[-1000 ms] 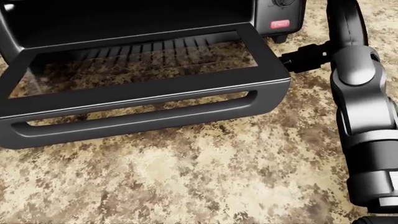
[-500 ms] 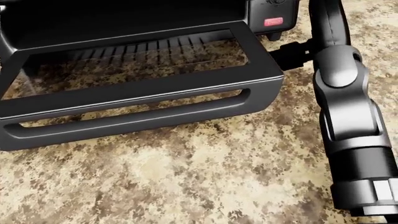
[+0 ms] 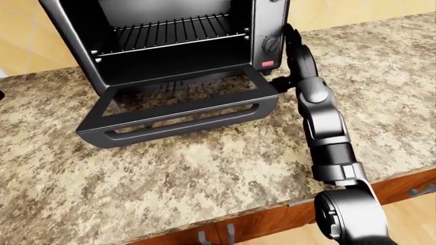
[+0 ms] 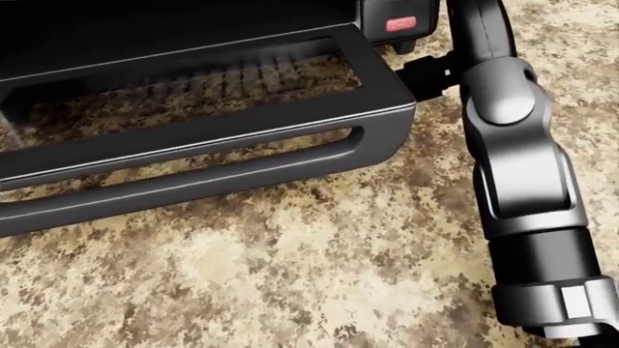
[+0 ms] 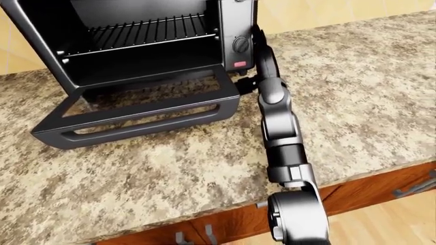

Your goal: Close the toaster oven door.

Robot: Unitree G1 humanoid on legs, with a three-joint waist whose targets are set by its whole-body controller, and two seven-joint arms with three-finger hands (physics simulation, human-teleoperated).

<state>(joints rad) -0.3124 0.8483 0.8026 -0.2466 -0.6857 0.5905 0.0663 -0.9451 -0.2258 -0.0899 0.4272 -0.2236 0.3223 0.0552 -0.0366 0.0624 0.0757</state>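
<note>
Left-eye view, black toaster oven (image 3: pixel 170 46), door (image 3: pixel 180 109) down flat

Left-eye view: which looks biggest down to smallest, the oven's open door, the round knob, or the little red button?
1. Door, folded down flat, by far the largest.
2. Knob.
3. Red button, slightly smaller than the knob.

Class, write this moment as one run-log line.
toaster oven door: open, lying flat over counter | right hand: beside door's right edge, fingers hidden | left hand: not visible | door not yet closed
</note>
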